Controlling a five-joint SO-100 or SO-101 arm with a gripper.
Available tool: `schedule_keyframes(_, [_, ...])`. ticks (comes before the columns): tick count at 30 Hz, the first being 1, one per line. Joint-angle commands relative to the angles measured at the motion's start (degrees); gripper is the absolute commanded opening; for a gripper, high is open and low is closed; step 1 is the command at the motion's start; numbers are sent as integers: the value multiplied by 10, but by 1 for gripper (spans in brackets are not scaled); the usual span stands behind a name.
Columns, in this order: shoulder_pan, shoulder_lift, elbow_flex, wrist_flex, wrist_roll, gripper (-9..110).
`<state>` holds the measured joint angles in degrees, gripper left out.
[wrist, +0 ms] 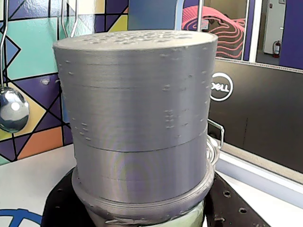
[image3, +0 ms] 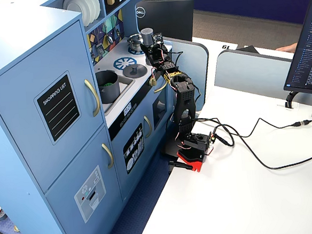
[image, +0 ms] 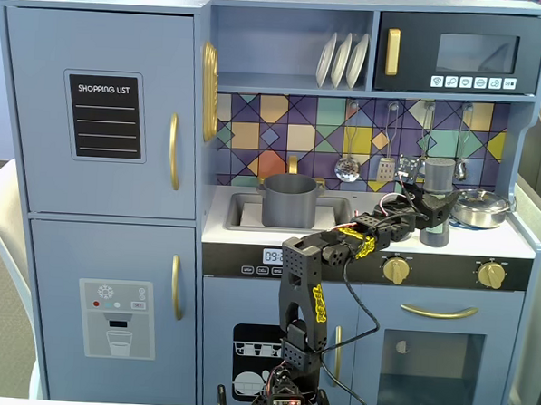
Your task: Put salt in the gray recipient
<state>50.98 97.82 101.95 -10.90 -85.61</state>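
Salt (image: 437, 200) stands upright at the counter's right end, clasped in our gripper (image: 431, 208); gray recipient (image: 290, 200) sits well left.

My wrist view is almost filled by the salt (wrist: 137, 123), whose base and label are cut off at the bottom edge, with only a sliver of pale green showing. My gripper (image: 431, 207) shows there as dark fragments low at either side, fingertips out of frame. In a fixed view, my fingers wrap the shaker's middle, hiding its label. The steel pan (image: 481, 208) sits partly behind it at right. From the side fixed view, the shaker (image3: 147, 36) is too small to read, and the gray recipient (image3: 108, 85) sits half sunk in the sink.
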Motion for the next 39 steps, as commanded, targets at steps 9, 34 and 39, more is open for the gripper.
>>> schedule_keyframes(9, [32, 66, 11, 1, 54, 64])
schedule_keyframes(34, [-430, 865, 687, 872, -114, 0])
schedule_keyframes(39, [-450, 866, 766, 846, -110, 0])
